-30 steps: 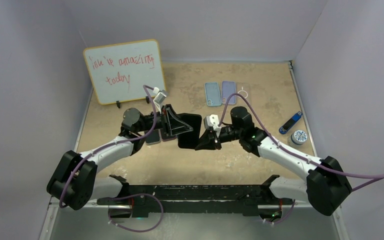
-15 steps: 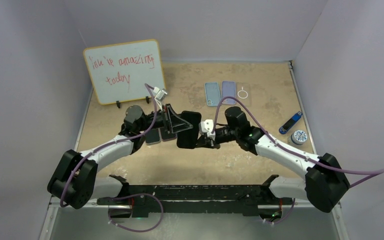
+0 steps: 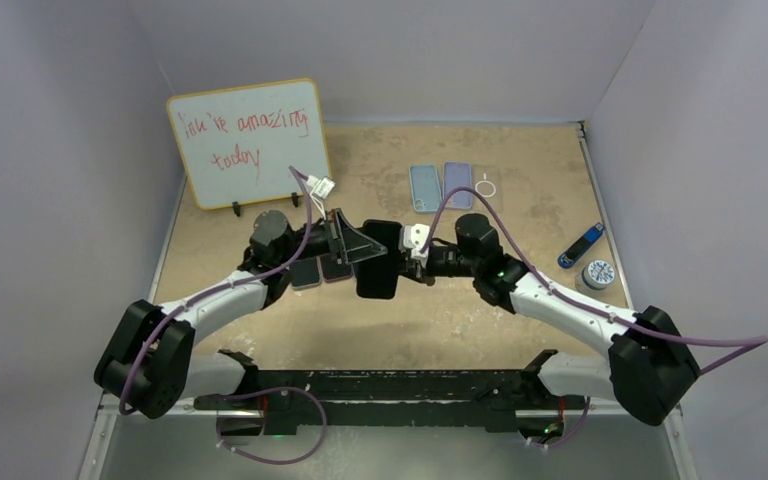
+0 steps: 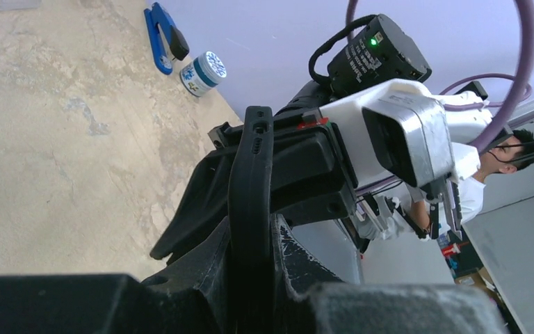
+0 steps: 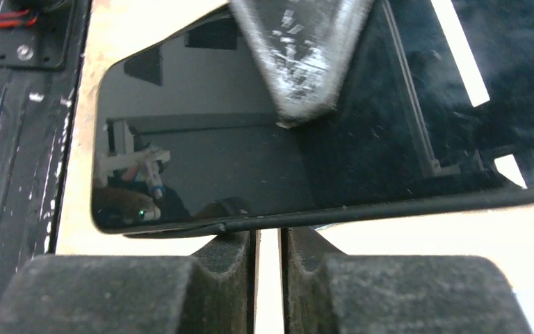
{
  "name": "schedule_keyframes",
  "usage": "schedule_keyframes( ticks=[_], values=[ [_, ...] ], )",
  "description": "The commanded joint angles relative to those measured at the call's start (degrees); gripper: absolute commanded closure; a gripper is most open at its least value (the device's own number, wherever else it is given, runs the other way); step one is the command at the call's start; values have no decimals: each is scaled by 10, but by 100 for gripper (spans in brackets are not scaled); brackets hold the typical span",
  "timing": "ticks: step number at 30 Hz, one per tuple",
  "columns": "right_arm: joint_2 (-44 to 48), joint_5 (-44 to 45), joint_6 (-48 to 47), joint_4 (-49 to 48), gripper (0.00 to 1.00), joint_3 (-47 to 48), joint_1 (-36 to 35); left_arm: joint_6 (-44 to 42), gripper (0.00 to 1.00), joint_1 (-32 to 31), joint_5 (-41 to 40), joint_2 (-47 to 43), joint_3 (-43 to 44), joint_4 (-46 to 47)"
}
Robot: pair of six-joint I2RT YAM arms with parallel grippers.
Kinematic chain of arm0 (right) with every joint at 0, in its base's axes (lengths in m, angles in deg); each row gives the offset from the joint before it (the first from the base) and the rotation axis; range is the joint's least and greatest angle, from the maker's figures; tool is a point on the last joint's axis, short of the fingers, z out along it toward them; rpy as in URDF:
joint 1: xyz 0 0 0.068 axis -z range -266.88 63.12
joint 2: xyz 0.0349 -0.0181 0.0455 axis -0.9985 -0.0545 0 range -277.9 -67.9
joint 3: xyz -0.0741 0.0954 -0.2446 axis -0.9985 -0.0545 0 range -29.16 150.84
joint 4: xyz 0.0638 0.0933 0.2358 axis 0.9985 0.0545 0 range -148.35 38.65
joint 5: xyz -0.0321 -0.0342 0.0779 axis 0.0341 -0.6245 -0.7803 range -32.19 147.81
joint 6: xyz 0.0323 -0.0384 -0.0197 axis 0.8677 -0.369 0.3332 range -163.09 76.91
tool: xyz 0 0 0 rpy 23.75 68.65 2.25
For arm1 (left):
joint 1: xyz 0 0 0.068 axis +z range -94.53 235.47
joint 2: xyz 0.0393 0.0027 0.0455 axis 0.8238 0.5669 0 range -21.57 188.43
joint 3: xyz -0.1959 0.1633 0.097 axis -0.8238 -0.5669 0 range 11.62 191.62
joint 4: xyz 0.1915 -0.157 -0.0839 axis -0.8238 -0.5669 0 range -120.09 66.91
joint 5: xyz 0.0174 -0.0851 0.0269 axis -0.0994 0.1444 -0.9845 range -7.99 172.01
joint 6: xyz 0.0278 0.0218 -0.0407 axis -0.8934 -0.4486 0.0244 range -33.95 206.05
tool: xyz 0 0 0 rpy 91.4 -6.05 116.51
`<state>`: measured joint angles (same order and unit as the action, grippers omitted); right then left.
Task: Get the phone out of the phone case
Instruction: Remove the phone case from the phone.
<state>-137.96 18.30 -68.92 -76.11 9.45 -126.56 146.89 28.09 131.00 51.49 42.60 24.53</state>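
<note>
A black phone in a black case (image 3: 378, 265) is held off the table by my left gripper (image 3: 358, 250), which is shut on it. In the left wrist view the phone (image 4: 250, 174) stands edge-on between the fingers of my left gripper (image 4: 250, 240). My right gripper (image 3: 402, 262) comes from the right, its jaws nearly together with only a thin slit and nothing between them. In the right wrist view the tips of my right gripper (image 5: 268, 235) touch the long edge of the phone (image 5: 208, 167). The case rim looks slightly lifted near the corner. A left finger (image 5: 299, 56) lies on the glass.
A whiteboard (image 3: 248, 140) stands at the back left. A blue case (image 3: 424, 187), a lilac case (image 3: 457, 183) and a ring (image 3: 486, 187) lie at the back. A blue tool (image 3: 580, 245) and a round tin (image 3: 598, 273) lie right. Dark phones (image 3: 310, 272) lie under the left arm.
My right gripper has moved toward the back until its tips meet the phone's edge. The left gripper and phone have barely shifted.
</note>
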Motion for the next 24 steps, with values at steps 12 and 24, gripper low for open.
schedule_keyframes(
  ticks=[12, 24],
  values=[
    [37, 178, 357, -160, 48, -44, -2, 97, 100, -7, -97, 10, -57, 151],
    [127, 298, 425, 77, 14, -6, -2, 2, 100, -7, -343, -60, -63, -76]
  ],
)
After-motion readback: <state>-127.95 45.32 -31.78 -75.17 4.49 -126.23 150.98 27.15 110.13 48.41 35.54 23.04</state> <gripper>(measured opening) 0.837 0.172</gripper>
